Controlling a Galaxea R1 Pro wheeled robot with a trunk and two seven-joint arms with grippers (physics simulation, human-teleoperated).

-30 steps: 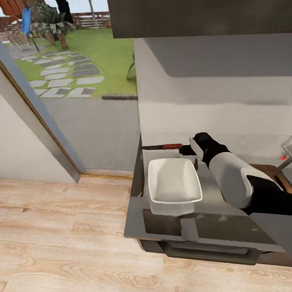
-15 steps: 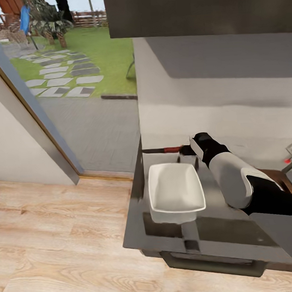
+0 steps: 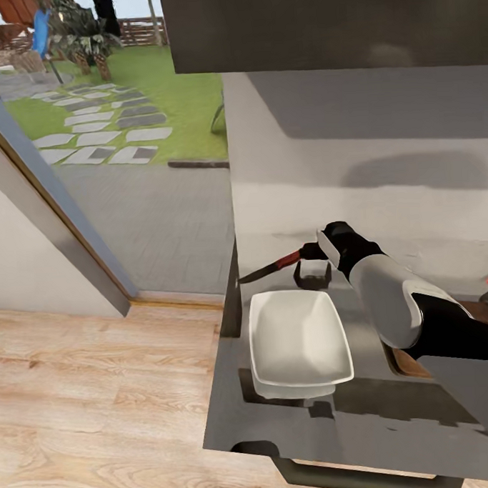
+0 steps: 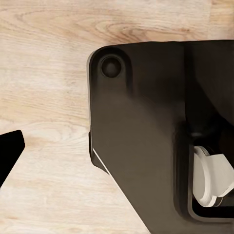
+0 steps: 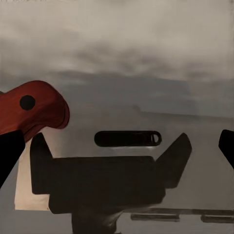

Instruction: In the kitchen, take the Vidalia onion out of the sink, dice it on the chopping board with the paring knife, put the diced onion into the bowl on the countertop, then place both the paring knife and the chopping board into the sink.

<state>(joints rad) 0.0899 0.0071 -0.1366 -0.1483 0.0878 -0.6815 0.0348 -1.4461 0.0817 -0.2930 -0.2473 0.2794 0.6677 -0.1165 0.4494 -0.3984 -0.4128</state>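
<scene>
At the left of the head view a light wooden floor (image 3: 102,394) runs up to a glass door (image 3: 126,171) that looks out on a lawn with stepping stones (image 3: 102,130). To its right stands a dark grey countertop (image 3: 231,409) against a pale wall (image 3: 354,167), under a dark overhead cabinet (image 3: 318,22). A white rectangular bowl (image 3: 298,339) sits on the countertop near its left edge. Just beyond the bowl the paring knife (image 3: 270,267) lies unheld, red handle toward the arm and blade slanting down to the left past the counter's edge. The right gripper (image 3: 310,253) is wide open beside that handle; in the right wrist view the red handle (image 5: 30,110) lies against one dark finger (image 5: 9,151). A brown chopping board (image 3: 411,360) shows partly behind the right forearm. Whether the left gripper is closed cannot be told.
</scene>
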